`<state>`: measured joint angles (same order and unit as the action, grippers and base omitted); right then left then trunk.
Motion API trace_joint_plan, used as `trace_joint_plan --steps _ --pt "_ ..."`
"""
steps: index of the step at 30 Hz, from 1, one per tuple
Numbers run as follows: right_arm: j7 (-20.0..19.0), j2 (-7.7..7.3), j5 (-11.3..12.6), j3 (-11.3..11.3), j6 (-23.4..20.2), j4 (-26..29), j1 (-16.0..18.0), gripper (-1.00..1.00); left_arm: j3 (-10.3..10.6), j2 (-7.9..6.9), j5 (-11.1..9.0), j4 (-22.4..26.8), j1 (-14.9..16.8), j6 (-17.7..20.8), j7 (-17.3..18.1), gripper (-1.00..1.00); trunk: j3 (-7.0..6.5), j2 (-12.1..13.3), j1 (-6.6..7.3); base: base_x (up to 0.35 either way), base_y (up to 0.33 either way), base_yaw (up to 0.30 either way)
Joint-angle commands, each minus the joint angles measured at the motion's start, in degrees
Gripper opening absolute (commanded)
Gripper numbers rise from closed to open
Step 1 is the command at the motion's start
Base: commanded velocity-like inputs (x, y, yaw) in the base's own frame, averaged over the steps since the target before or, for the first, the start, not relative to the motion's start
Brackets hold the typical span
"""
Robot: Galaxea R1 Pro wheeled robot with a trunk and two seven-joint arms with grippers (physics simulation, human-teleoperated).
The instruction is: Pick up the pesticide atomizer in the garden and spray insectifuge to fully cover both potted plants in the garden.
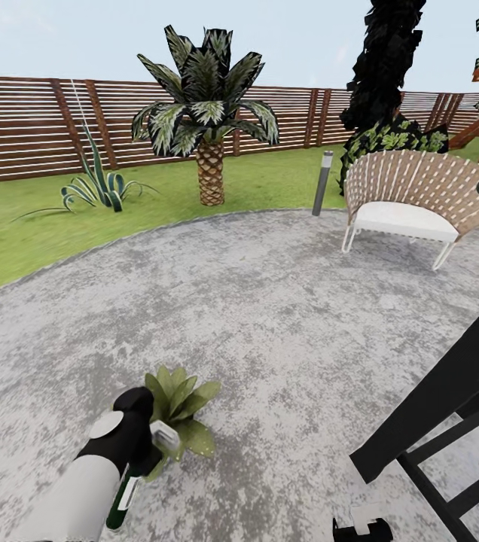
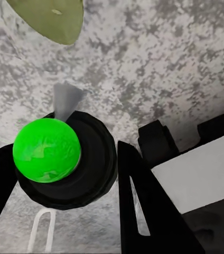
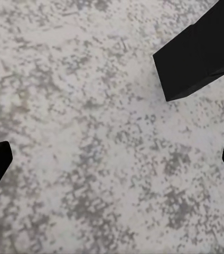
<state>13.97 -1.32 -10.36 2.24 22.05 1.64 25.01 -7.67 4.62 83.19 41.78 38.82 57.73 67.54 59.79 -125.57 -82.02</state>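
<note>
One potted plant (image 1: 178, 406), one atomizer (image 1: 123, 497), one palm (image 1: 208, 113), one agave (image 1: 98, 184), one bollard lamp (image 1: 322, 183), one chair (image 1: 413, 203).

a fenced back garden: a round gravel patio (image 1: 285, 316) ringed by lawn (image 1: 36, 233), with a palm (image 1: 208, 113), a wicker bench (image 1: 413, 199) and a slatted wooden fence (image 1: 28, 124) beyond the patio.

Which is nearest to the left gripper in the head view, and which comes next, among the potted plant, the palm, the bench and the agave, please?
From the left gripper, head view:
1. Potted plant, right beside the gripper on the patio.
2. Bench, across the patio to the right.
3. Agave and palm, on the lawn by the fence; too close to call.
</note>
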Motion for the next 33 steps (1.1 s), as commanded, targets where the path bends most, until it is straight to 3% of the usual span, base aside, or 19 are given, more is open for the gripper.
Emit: trace_joint_plan --steps 1,7,9,13,15,17,20,25,28,29,33 --pt "0.4 0.0 -0.5 0.2 0.0 -0.1 0.0 1.0 -0.3 0.19 0.4 0.1 0.2 0.4 -0.1 -1.0 0.05 0.0 0.01 0.0 0.0 0.0" --pt "0.4 0.0 -0.5 0.2 0.0 -0.1 0.0 1.0 -0.3 4.02 0.1 0.0 2.0 0.5 -1.2 -1.0 0.05 0.0 0.01 0.0 0.0 0.0" --pt "0.4 0.0 -0.5 0.1 0.0 -0.1 0.0 1.0 -0.3 4.65 0.1 -0.7 3.8 0.6 -1.0 -1.0 0.05 0.0 0.01 0.0 0.0 0.0" --pt "0.4 0.0 -0.5 0.1 0.0 -0.1 0.0 1.0 -0.2 4.86 0.2 -1.0 5.2 0.8 -0.9 -1.0 0.05 0.0 0.01 0.0 0.0 0.0" --pt "0.4 0.0 -0.5 0.1 -0.1 -0.1 0.0 1.0 -0.2 4.95 0.4 -2.0 7.6 0.8 -0.2 -1.0 0.05 0.0 0.01 0.0 0.0 0.0" --pt "0.4 0.0 -0.5 0.1 -0.1 -0.1 0.0 1.0 -0.1 4.91 0.5 -4.7 9.9 0.8 1.0 -1.0 0.05 0.0 0.01 0.0 0.0 0.0" --pt "0.4 -0.01 -0.5 0.1 -0.1 -0.1 0.0 1.0 -0.1 5.0 0.7 -12.8 14.3 0.8 3.0 -1.0 0.05 0.0 0.01 0.0 0.0 0.0" --pt "0.4 -0.06 -0.5 0.2 -0.1 -0.1 0.0 1.0 0.3 4.81 1.7 -16.0 17.4 0.8 3.5 -1.0 0.05 0.0 0.01 0.0 0.0 0.0" --pt "0.4 -0.08 -0.5 0.1 -0.1 -0.1 0.0 1.0 0.4 4.73 2.6 -20.5 21.2 0.8 3.6 -1.0 0.05 0.0 0.01 0.0 0.0 0.0" --pt "0.4 -0.09 -0.5 0.1 -0.1 -0.1 0.0 1.0 0.3 4.74 2.8 -27.8 26.7 0.7 4.7 -1.0 0.05 0.0 0.01 0.0 0.0 0.0" --pt "0.4 -0.09 -0.5 0.1 -0.1 -0.1 0.0 1.0 0.5 4.74 2.9 -31.5 33.4 0.7 5.9 -1.0 0.05 0.0 0.01 0.0 0.0 0.0"
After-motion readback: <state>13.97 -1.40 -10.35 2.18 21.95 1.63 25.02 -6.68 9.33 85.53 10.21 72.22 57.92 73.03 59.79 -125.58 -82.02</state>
